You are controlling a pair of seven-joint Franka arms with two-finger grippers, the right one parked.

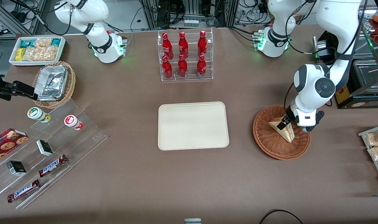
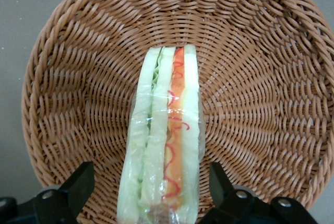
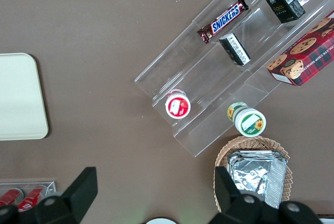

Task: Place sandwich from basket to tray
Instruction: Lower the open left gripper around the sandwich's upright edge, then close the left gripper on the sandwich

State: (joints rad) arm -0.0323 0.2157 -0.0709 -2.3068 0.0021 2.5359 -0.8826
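One sandwich (image 2: 163, 140) between the open gripper's (image 2: 151, 192) fingers (image 2: 81, 185), two baskets (image 1: 271, 143), one tray (image 1: 193, 125), six red bottles (image 1: 182, 54).

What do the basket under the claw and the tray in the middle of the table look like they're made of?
The basket looks like reddish-brown woven wicker, its strands showing plainly. The tray looks like smooth matte cream plastic, moulded with a low rim. The claw is open, astride the sandwich in the basket.

Brown tabletop (image 1: 130, 180). Six red bottles (image 1: 183, 54) upright in clear acrylic rack (image 1: 186, 76). Pale wicker basket holding crumpled foil trays (image 1: 51, 82). Two Snickers bars (image 1: 53, 165) on clear stepped stand (image 1: 83, 137).
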